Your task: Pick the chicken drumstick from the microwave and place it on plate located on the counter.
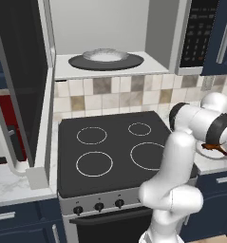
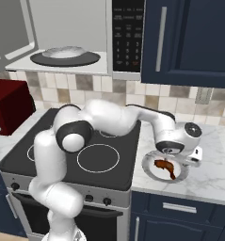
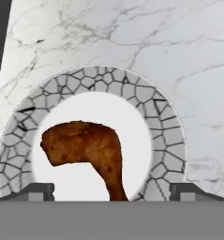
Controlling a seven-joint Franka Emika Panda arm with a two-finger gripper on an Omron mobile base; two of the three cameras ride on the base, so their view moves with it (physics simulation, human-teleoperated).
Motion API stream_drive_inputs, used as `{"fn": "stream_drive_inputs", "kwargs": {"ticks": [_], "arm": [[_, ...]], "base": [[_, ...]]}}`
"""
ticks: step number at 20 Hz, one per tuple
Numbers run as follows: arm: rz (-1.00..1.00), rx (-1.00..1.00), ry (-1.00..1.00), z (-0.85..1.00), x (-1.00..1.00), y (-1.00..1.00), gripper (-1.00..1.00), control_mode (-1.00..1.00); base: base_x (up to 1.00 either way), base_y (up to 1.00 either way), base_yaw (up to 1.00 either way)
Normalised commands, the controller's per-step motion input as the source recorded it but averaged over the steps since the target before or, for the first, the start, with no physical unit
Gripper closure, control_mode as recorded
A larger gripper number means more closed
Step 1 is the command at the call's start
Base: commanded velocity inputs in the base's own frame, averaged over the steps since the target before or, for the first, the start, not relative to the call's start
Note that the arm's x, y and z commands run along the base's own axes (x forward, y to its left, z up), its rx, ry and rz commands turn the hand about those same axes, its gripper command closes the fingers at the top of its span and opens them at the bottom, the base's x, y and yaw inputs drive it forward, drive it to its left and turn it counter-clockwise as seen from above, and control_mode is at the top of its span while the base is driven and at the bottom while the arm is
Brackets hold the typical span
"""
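My gripper [image 3: 111, 192] hangs straight over the plate [image 3: 172, 136], looking down on it, because the drop has to land inside the rim and not on the marble. The fingers [image 3: 36, 191] stand wide apart at the bottom corners of the hand view, one tip each side, with nothing between them. They hold nothing.

The chicken drumstick [image 3: 87, 150] lies flat on the white centre of the plate, fat end toward one side of the hand view, thin bone end pointing down toward my fingers. Its bone end reaches out over the mosaic-patterned rim, but it looks settled and unlikely to roll off (my read, not a certainty). In the right base view the drumstick [image 2: 164, 167] shows as a brown lump on the plate [image 2: 149, 165], just under my hand.

The plate rests on the countertop [image 2: 212, 164], close beside the black stovetop [image 2: 97, 162], which puts it within easy reach of the arm without the base driving.

The microwave [image 1: 110, 35] is up behind the stove with its door [image 1: 20, 85] swung open to the left. On its dark turntable [image 1: 77, 61] a pale dish-like thing sits; no meat on it that I can see. I judge the placing done; what is left is lifting clear without nudging the plate.
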Motion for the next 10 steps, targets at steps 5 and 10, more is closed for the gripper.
{"fn": "stream_drive_inputs", "kwargs": {"ticks": [5,10], "arm": [[0.00,-0.10,0.00,0.61,-0.35,0.99,-1.00,-1.00],[0.00,-0.09,0.01,0.50,-0.67,1.00,-1.00,-1.00]], "base": [[0.00,0.00,0.00],[0.00,0.00,0.00]]}}
